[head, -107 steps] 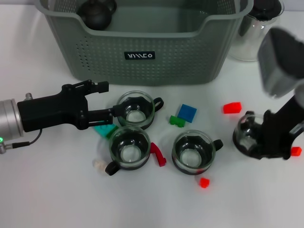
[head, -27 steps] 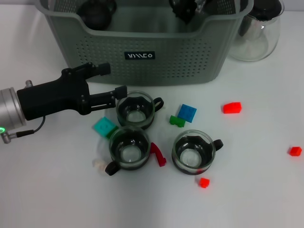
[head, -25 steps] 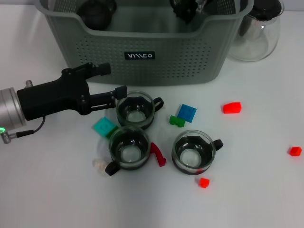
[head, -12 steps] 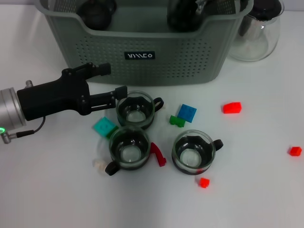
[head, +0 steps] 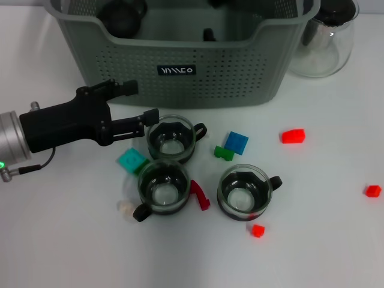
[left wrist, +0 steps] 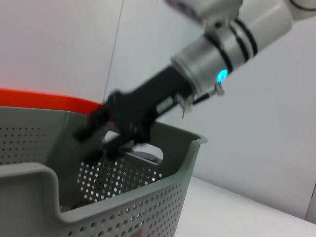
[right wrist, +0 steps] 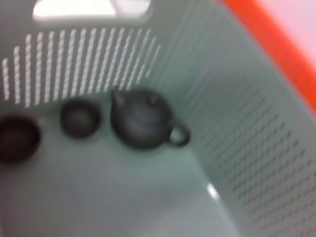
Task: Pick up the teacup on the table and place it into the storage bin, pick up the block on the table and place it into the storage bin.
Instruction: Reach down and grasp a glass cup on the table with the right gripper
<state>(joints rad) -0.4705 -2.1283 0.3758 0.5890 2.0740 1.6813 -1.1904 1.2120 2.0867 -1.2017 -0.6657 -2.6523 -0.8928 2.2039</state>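
Black left gripper point(head: 139, 102), silver wrist, green light

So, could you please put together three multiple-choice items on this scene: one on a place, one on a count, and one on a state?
1. Where does the teal block lie?
A. inside the storage bin
B. on the table, beside the teacups
C. by the glass carafe

2. How many glass teacups stand on the table?
A. two
B. three
C. five

3. How is the left gripper?
A. open, holding nothing
B. shut on a teacup
C. shut on a block

Answers:
1 B: it lies left of the cups at and.
2 B: those two plus one at.
3 A: its fingers stand apart near the bin's front wall, with nothing between them.
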